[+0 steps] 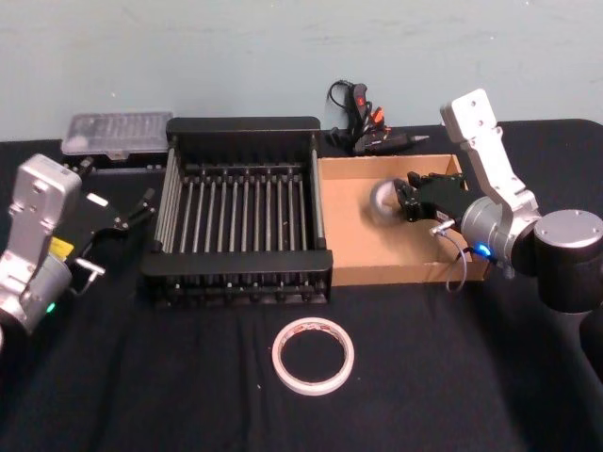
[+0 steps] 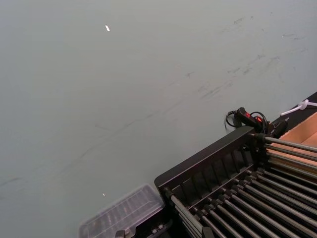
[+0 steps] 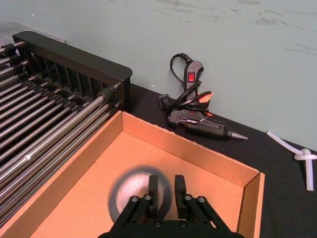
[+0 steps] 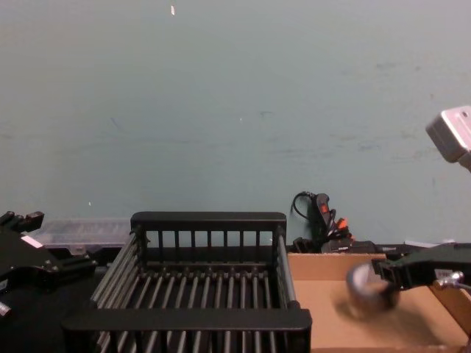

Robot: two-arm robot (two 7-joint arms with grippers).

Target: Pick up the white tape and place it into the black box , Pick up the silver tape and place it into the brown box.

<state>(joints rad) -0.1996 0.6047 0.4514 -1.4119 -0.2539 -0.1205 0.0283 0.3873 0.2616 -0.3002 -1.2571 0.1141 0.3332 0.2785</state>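
The white tape (image 1: 314, 355) lies flat on the black cloth in front of the black box (image 1: 240, 273), which has nothing in it. My right gripper (image 1: 405, 200) hovers over the brown box (image 1: 396, 268). Its fingers (image 3: 153, 188) stand a narrow gap apart. The silver tape (image 3: 133, 196) is a blurred grey roll right at the fingertips, over the box floor; in the chest view the silver tape (image 4: 364, 290) is just left of the right gripper (image 4: 390, 276). My left gripper (image 1: 141, 209) rests open to the left of the black box.
A black glue gun (image 1: 367, 127) with its cord lies behind the brown box by the wall. A clear plastic case (image 1: 118, 135) sits behind the black box on the left. A white glue stick (image 3: 302, 156) lies at the far right.
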